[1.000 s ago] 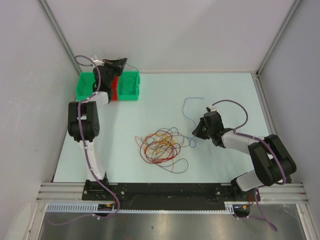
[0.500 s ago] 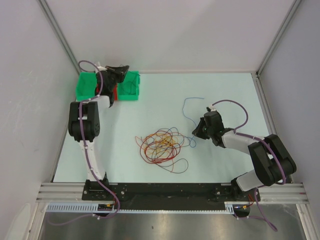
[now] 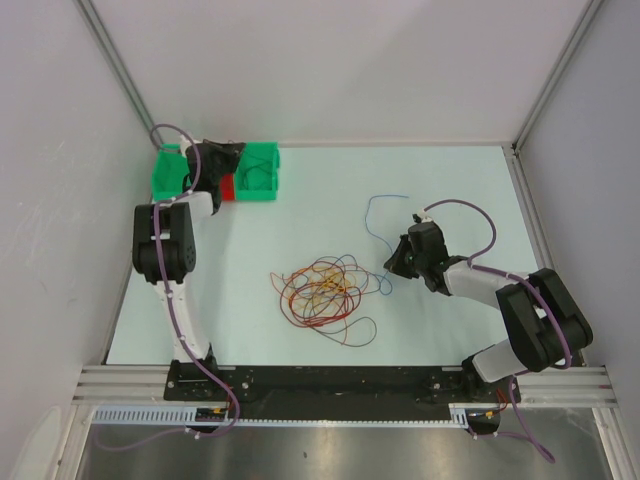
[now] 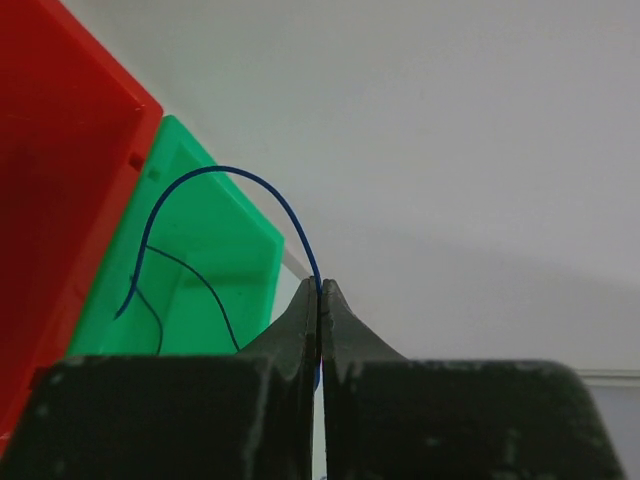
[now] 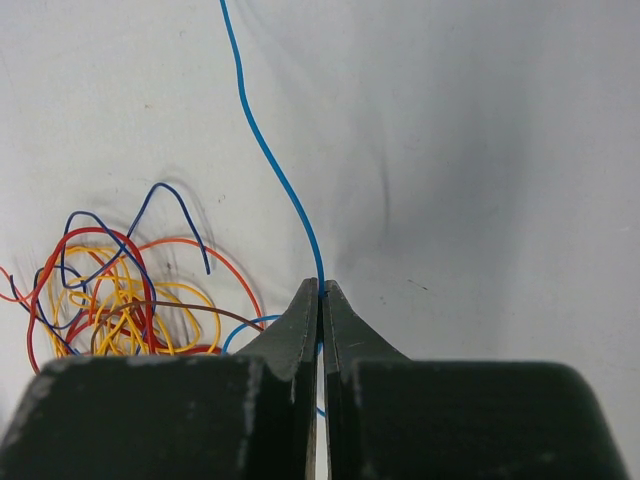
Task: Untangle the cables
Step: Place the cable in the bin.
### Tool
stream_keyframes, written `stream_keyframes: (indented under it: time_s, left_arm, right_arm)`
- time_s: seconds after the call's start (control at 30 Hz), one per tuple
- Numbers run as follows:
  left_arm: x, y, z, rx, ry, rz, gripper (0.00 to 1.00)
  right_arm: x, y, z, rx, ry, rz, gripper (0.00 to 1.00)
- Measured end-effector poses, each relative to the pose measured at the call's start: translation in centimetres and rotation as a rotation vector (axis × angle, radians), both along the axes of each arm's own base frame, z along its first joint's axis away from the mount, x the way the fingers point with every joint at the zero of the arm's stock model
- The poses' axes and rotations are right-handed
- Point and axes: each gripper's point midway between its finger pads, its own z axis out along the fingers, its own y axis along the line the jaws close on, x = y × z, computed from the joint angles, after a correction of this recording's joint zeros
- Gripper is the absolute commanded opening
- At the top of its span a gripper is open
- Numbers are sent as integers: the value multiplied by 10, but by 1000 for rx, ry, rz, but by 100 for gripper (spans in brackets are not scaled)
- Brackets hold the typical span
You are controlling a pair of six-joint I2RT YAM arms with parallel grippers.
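Red, orange, yellow and dark thin flexible cables (image 3: 322, 292), curled in one loose tangle of overlapping loops, lie near the middle of the pale mint tabletop (image 3: 460, 180). One light-blue wire (image 3: 367, 215) runs out of the right side of the tangle and curves toward the far edge. It is pinched low along its length between the closed fingers of the right gripper (image 3: 392, 264), which sits low over the table just right of the tangle. The right wrist view shows the wire (image 5: 270, 160) rising from the tips of that gripper (image 5: 321, 290), with the tangle (image 5: 120, 300) to the left. One dark-blue wire (image 4: 225, 168) is separate from the tangle. It is clamped between the closed fingers of the left gripper (image 4: 320, 290) and arches over so its free end hangs into the open green plastic bin (image 4: 220, 250). The left gripper (image 3: 232, 153) is at the far left corner of the table, over the bins. The green bin (image 3: 262, 170) stands touching a red plastic bin (image 3: 229, 188) on its left.
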Motion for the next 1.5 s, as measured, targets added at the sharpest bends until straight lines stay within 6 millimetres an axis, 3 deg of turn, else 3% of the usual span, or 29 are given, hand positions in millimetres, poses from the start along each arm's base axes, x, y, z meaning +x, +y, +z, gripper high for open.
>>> stream_keyframes:
  time_s: [0.23,0.43,0.53,0.67,0.83,1.2,1.5]
  left_arm:
    - [-2,7,-22,94,74,19,0]
    - [1,3,-18,176,76,-7,0]
    - [4,-12,-9,224,54,-47,0]
    - [9,-52,2,285,18,-144,0]
    - [12,-84,-6,332,43,-229,0]
    - [12,-64,-59,346,187,-239,0]
    - [26,-53,-80,351,262,-236,1]
  right_arm:
    - [0,0,0,0,1,1,0]
    - [0,0,0,0,1,2,0]
    - [0,0,0,0,1,2,0]
    - [0,0,0,1,2,3,0]
    - [-1,1,0,4,3,5,0]
    - [-1,1,0,5,3,7,0]
    - [-1,1,0,5,2,7,0]
